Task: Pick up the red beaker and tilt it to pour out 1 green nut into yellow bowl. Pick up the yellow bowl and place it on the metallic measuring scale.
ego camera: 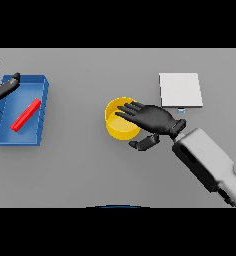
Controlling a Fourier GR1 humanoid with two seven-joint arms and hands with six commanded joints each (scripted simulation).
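**Half the bowl sits under my hand**

One side of the yellow bowl [119, 125] is covered by my right hand [154, 119], fingers straight and spread over its rim, thumb below. My left hand [1, 88] (cut off at the frame edge) rests at the blue tray [40, 87] holding the red beaker [25, 114]. The scale [180, 90] lies just beyond.

A single head view looks steeply down from above onto the grey worktop [80, 170], facing forward across it so that the far edge lies toward the top of the frame. It stands at a middling distance, wide enough to take in the blue tray [40, 112] at the left edge, the yellow bowl [115, 127] near the centre and the metallic scale [180, 90] at upper right. There is no second view to share any part of the scene with it.
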